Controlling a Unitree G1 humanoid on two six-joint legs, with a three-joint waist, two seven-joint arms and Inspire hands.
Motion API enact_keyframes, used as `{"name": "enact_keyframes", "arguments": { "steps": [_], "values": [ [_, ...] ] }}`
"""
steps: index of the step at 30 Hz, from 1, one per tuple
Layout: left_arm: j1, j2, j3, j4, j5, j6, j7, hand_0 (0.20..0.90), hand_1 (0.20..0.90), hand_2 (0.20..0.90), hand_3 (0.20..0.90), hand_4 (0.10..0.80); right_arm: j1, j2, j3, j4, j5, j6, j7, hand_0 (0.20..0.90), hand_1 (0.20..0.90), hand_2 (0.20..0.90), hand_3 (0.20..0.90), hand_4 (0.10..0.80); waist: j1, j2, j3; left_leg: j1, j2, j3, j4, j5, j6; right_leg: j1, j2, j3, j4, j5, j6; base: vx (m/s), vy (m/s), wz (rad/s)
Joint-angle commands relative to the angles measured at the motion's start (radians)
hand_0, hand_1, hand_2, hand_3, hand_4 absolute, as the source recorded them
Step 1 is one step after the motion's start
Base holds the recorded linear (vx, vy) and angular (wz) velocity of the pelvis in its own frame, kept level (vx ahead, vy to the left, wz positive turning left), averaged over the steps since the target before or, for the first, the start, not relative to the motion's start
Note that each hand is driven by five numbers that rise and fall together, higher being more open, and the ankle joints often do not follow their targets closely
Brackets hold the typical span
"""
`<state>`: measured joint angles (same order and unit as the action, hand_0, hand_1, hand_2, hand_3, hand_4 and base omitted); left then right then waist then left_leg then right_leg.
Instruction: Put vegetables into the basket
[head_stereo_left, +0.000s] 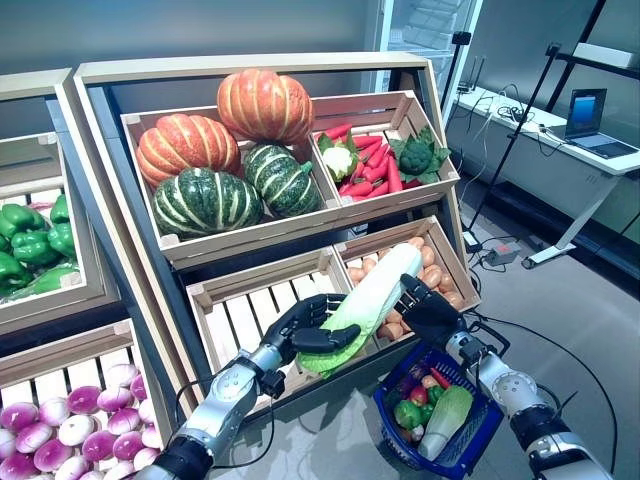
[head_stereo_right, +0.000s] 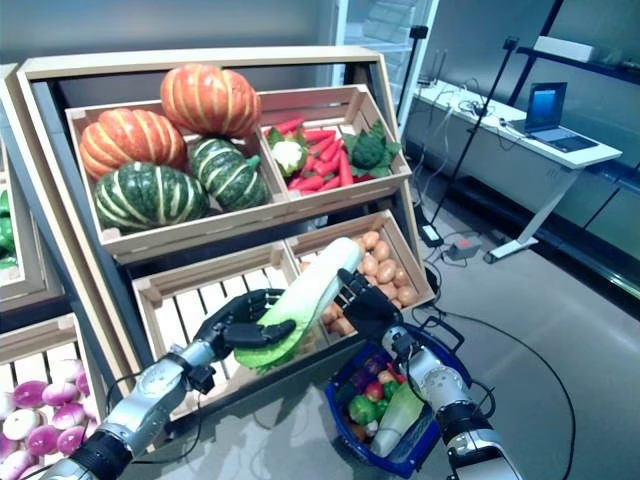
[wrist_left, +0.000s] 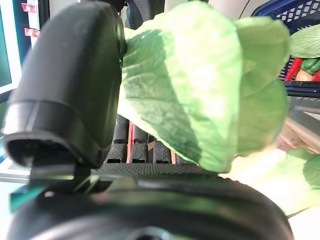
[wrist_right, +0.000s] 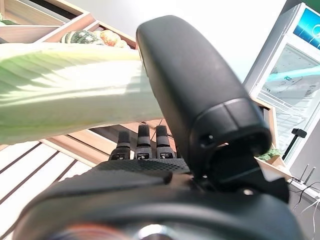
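A long cabbage (head_stereo_left: 365, 300) is lying slantwise between both hands, its white stalk pointing toward 1 o'clock and its green leaves toward 7. The left hand (head_stereo_left: 305, 325) is curling its fingers and thumb round the leafy end; the right hand (head_stereo_left: 428, 310) is open at the stalk, about to close on it. Below, at 5 o'clock, a blue basket (head_stereo_left: 395, 425) is sitting on the grey floor (head_stereo_left: 580, 320), holding another cabbage (head_stereo_left: 447, 418), a pepper and what seem to be small red vegetables. Behind, wooden crates (head_stereo_left: 250, 235) are holding pumpkins (head_stereo_left: 240, 145), red chili peppers and potatoes (head_stereo_left: 435, 275). A desk (head_stereo_left: 560, 160) with a laptop (head_stereo_left: 590, 115) is standing at 2 o'clock.
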<state>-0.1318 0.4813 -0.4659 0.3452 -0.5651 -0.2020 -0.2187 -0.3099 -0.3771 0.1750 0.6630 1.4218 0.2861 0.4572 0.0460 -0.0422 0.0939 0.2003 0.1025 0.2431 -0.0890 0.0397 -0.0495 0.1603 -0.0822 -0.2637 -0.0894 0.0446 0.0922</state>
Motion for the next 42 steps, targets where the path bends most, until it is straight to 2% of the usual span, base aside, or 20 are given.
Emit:
{"name": "enact_keyframes", "arguments": {
  "steps": [1,14,23,24,25,30,35,42],
  "values": [
    [-0.175,-0.073,-0.182,-0.115,0.048,-0.151,-0.133,0.3,0.3,0.3,0.3,0.4,-0.292,0.047,0.003,-0.017,0.042,-0.03,0.088,0.3,0.3,0.3,0.3,0.4,0.01,0.001,-0.051,-0.005,-0.04,-0.033,0.002,-0.092,0.029,0.015,-0.015,-0.025,0.002,-0.015,-0.004,0.0,0.0,0.0],
    [-0.174,-0.077,-0.186,-0.101,0.051,-0.157,-0.112,0.3,0.3,0.3,0.3,0.4,-0.293,0.039,0.01,0.0,0.002,-0.054,0.051,0.3,0.3,0.3,0.3,0.4,0.004,0.001,-0.051,-0.005,-0.037,-0.03,0.002,-0.09,0.028,0.013,-0.015,-0.021,0.002,-0.016,-0.007,0.0,0.0,0.0],
    [-0.157,-0.075,-0.166,-0.083,0.056,-0.151,-0.089,0.3,0.3,0.3,0.3,0.4,-0.259,0.035,-0.011,-0.019,-0.009,-0.111,0.01,0.3,0.3,0.3,0.3,0.4,-0.005,0.0,-0.049,-0.004,-0.033,-0.02,0.002,-0.089,0.028,0.008,-0.014,-0.014,0.002,-0.012,-0.005,0.0,0.0,0.0],
    [-0.154,-0.074,-0.162,-0.082,0.06,-0.148,-0.081,0.378,0.378,0.378,0.378,0.452,-0.252,0.035,-0.015,-0.02,-0.013,-0.114,0.007,0.3,0.3,0.3,0.3,0.4,-0.007,0.0,-0.048,-0.005,-0.033,-0.018,0.002,-0.089,0.028,0.007,-0.013,-0.013,0.002,-0.011,-0.005,0.0,0.0,0.0],
    [-0.149,-0.075,-0.156,-0.079,0.066,-0.143,-0.075,0.9,0.9,0.9,0.9,0.8,-0.24,0.032,-0.02,-0.021,-0.018,-0.117,0.005,0.3,0.3,0.3,0.3,0.4,-0.008,0.0,-0.048,-0.005,-0.032,-0.016,0.002,-0.088,0.028,0.006,-0.013,-0.011,0.002,-0.01,-0.005,0.0,0.0,0.0],
    [-0.114,-0.072,-0.108,-0.026,0.089,-0.132,-0.026,0.9,0.9,0.9,0.9,0.8,-0.166,0.006,-0.048,-0.036,-0.038,-0.131,-0.016,0.3,0.3,0.3,0.3,0.4,-0.022,-0.002,-0.042,-0.002,-0.028,-0.001,0.002,-0.085,0.029,0.0,-0.011,0.002,0.002,-0.005,-0.004,-0.004,0.002,-0.01],
    [-0.08,-0.042,-0.022,0.013,0.134,-0.152,0.006,0.9,0.9,0.9,0.9,0.8,-0.06,-0.045,-0.099,-0.061,-0.07,-0.132,0.005,0.3,0.3,0.3,0.3,0.4,-0.04,-0.004,-0.03,0.002,-0.021,0.022,0.002,-0.081,0.028,-0.006,-0.007,0.015,0.002,0.002,0.0,-0.023,-0.001,-0.06],
    [-0.076,-0.019,0.052,0.047,0.172,-0.153,0.02,0.9,0.9,0.9,0.9,0.8,-0.002,-0.106,-0.176,-0.017,-0.095,-0.14,0.018,0.3,0.3,0.3,0.3,0.4,-0.055,-0.006,-0.017,0.004,-0.016,0.041,0.002,-0.077,0.027,-0.01,-0.003,0.028,0.002,0.008,0.001,-0.02,-0.004,-0.09]
  ]
}}
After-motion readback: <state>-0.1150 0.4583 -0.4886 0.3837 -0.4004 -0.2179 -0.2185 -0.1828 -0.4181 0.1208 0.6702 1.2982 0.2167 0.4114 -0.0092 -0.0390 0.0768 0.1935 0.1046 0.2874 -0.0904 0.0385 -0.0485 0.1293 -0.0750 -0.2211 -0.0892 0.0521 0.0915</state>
